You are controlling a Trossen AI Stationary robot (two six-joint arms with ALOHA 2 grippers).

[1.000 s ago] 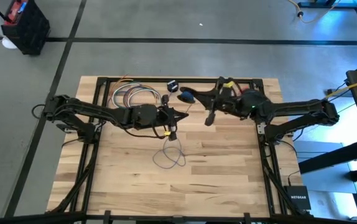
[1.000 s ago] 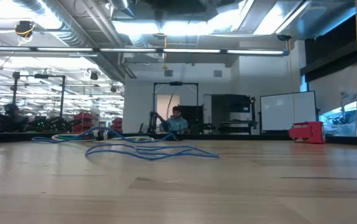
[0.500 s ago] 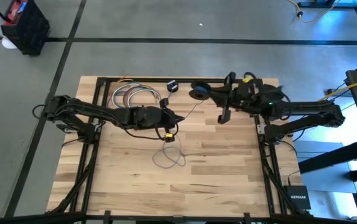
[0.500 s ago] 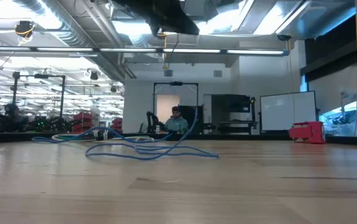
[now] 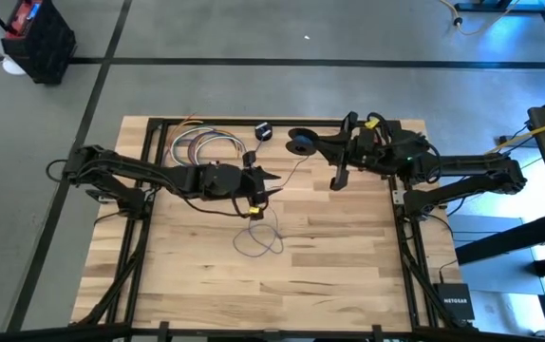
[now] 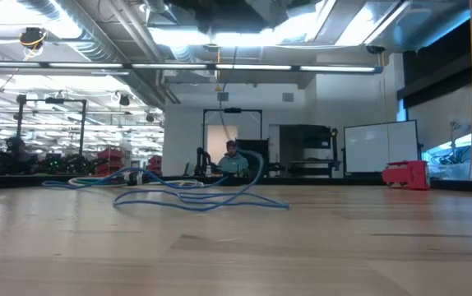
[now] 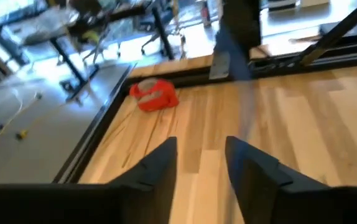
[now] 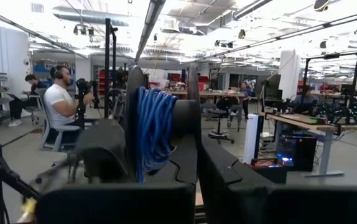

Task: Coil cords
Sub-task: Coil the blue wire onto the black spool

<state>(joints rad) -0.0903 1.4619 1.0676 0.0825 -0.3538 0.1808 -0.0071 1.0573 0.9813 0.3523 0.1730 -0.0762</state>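
High, low and both wrist views, read left to right. Your left claw (image 5: 262,186) hovered over the middle of the tabletop (image 5: 348,266), its fingers (image 7: 160,163) parted with bare wood showing between them and nothing held. A bundle of coloured wires (image 5: 201,147) lay behind that arm near the far edge. Just in front of the left claw, the slack of the bluish cord (image 5: 258,237) rested in loose loops on the wood; from there a thin strand rose toward the far right. In the low view those loops (image 6: 195,200) lay flat, with one arc lifted clear of the surface. Your right claw (image 5: 325,147), near the far edge and well apart from the loops, was clamped on a dark spool (image 5: 299,142); the right wrist view showed several blue turns already wound on that spool (image 8: 153,134). A red tape roll (image 7: 155,96) sat at the table's side.

The step in hand appeared to be winding. To do it well, you would guide the strand through the parted left fingers so that it feeds under light tension, and keep each new turn beside the one before, between the flanges. Lifting the slack gently should stop the loops from knotting on themselves.
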